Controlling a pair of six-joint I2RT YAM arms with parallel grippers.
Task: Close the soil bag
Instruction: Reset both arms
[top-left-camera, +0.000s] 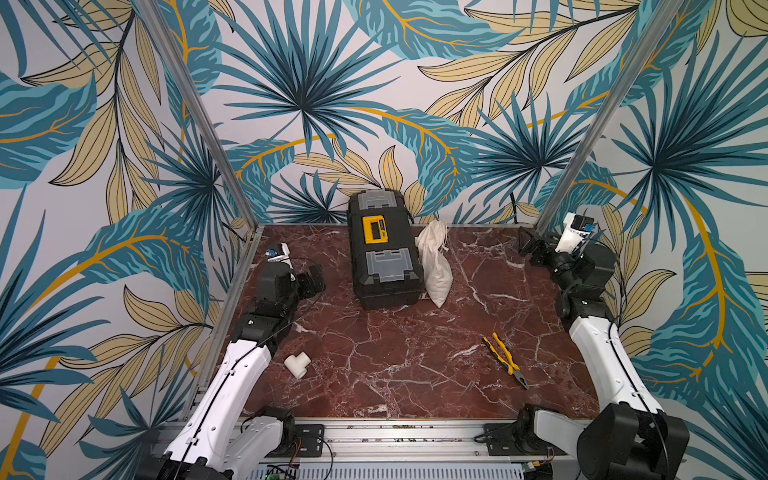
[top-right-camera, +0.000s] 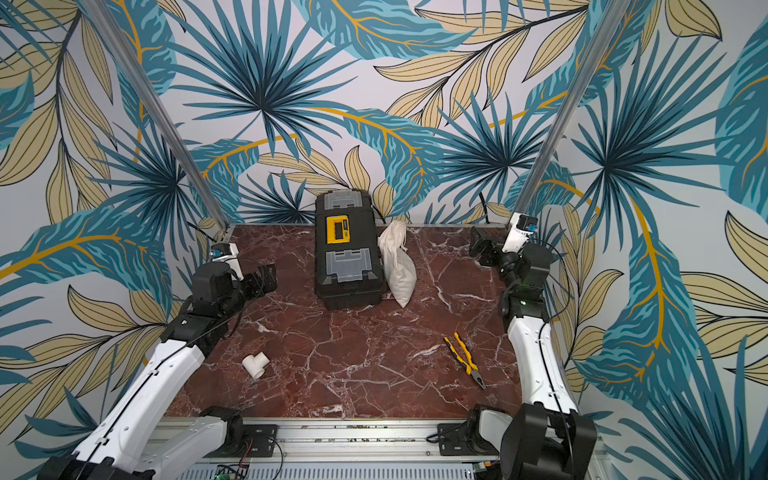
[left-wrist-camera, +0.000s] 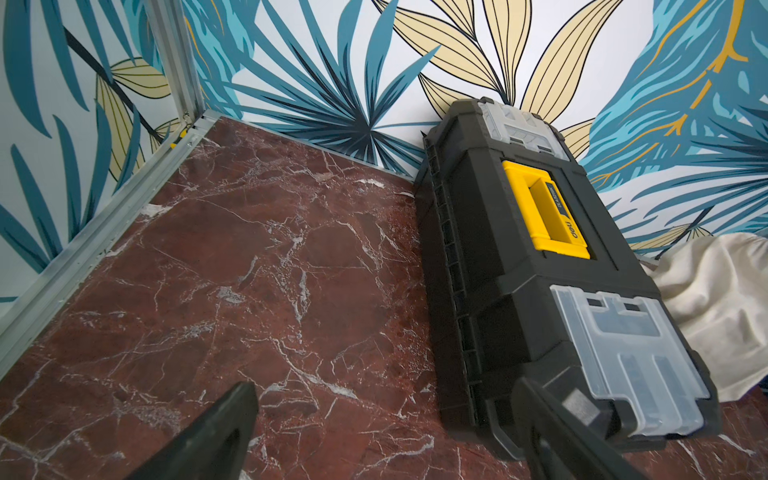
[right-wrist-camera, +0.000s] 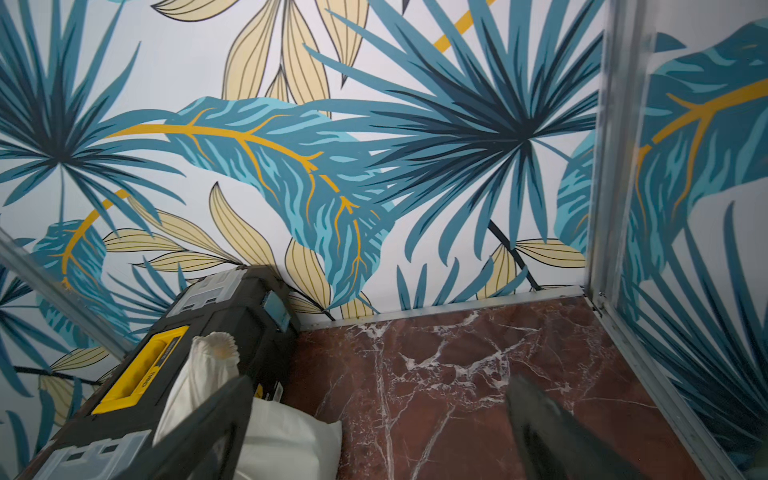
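Red marble tabletop (top-left-camera: 374, 365) beneath everything. At its far middle, the black toolbox (top-left-camera: 384, 249), lid shut. Leaning against the toolbox's right flank and touching it, the soil bag (top-left-camera: 436, 270): plump end by the toolbox's near corner, gathered neck (right-wrist-camera: 216, 347) level with the yellow handle, thin cord (top-left-camera: 445, 246) dangling alongside.

Looks bunched at the neck; cannot tell whether fully cinched. Held by neither arm, so judged either done or not yet begun. If slack remains, calls for one pinch on the cord, another on the hem, then a pull apart.

Well left of the toolbox, the left gripper (top-left-camera: 316, 279): forearm raised, wrist turned toward the toolbox, jaws spread wide, empty. Well right of the toolbox, the right gripper (top-left-camera: 530, 247): held high, jaws likewise spread, empty.

Nearer than the toolbox, pliers (top-left-camera: 505, 359) and a pipe tee (top-left-camera: 298, 363), untouched.
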